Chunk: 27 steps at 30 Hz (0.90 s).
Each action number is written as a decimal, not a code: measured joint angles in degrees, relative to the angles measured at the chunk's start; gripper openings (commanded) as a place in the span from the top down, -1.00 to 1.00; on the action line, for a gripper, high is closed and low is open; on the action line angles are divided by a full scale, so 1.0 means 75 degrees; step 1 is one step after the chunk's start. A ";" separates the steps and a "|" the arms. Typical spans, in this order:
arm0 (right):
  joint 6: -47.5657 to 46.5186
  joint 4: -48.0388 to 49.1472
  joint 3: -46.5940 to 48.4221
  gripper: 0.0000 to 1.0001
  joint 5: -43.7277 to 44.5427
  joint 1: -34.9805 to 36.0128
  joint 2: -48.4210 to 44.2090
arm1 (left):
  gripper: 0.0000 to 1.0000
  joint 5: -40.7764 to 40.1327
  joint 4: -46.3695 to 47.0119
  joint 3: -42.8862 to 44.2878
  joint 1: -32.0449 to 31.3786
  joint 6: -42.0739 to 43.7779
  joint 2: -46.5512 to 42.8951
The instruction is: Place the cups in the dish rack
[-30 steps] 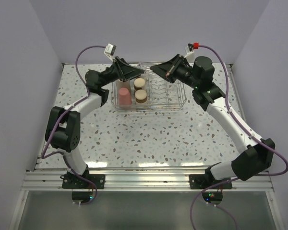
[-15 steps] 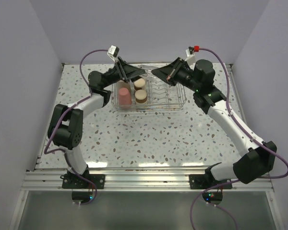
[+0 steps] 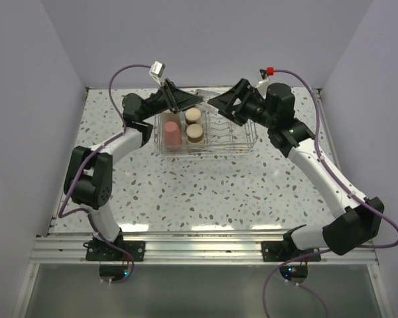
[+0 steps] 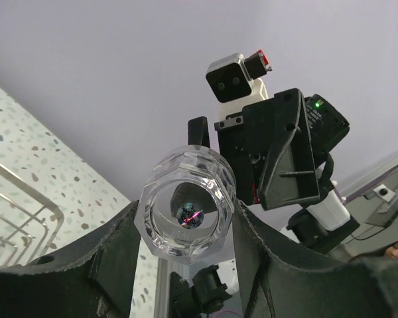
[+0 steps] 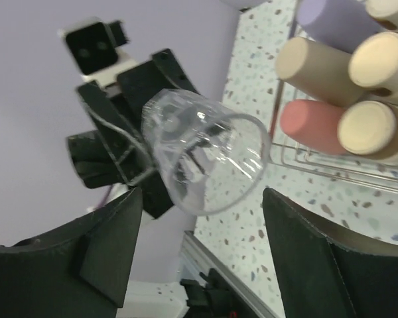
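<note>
A clear cup (image 4: pixel 186 179) hangs in the air above the back edge of the dish rack (image 3: pixel 242 144), faint in the top view (image 3: pixel 203 99). My left gripper (image 4: pixel 186 211) is shut on the clear cup, a finger pressed against each side and the base facing the camera. Facing it, my right gripper (image 5: pixel 202 197) stands open; the cup's wide rim (image 5: pixel 209 162) lies between its fingers without touching them. In the rack's left part stand a red cup (image 3: pixel 172 135), four tan cups (image 3: pixel 194 115) and a lavender cup (image 5: pixel 331 18).
The rack's right half shows bare wire prongs (image 3: pixel 229 129). Both arms meet over the rack's back edge, close to the rear wall. Speckled tabletop (image 3: pixel 205 185) stretches in front of the rack.
My right gripper has opened and let go of the clear cup. My left gripper has closed in on the cup and now holds it.
</note>
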 measured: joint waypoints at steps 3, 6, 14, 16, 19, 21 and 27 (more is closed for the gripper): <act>-0.0370 -0.0781 0.0070 -0.81 0.0256 -0.0073 -0.0032 | 1.00 -0.0032 -0.1046 0.0210 -0.0012 0.1029 -0.0265; -0.0539 -0.1384 0.0067 -0.86 0.0385 -0.0382 -0.0192 | 1.00 -0.0105 -0.1944 0.0542 -0.0061 0.1923 -0.0434; -0.1075 -0.2757 -0.0134 -0.93 0.0953 -0.1891 -0.1378 | 1.00 -0.0723 -0.5453 0.2585 -0.0851 0.4876 0.0006; -0.1311 -0.3194 -0.0055 -0.93 0.1183 -0.1915 -0.1580 | 1.00 -0.1029 -0.6414 0.3439 -0.1207 0.5683 0.0399; -0.1609 -0.3756 0.0137 -0.92 0.1422 -0.1903 -0.1664 | 1.00 -0.1597 -0.7764 0.4500 -0.1658 0.6781 0.0982; -0.1754 -0.4068 0.0219 -0.92 0.1521 -0.1906 -0.1661 | 1.00 -0.2253 -0.8795 0.5211 -0.1996 0.7595 0.1440; -0.2098 -0.4881 0.0393 -0.92 0.1827 -0.1906 -0.1649 | 1.00 -0.3870 -1.0934 0.6470 -0.2681 0.9317 0.2643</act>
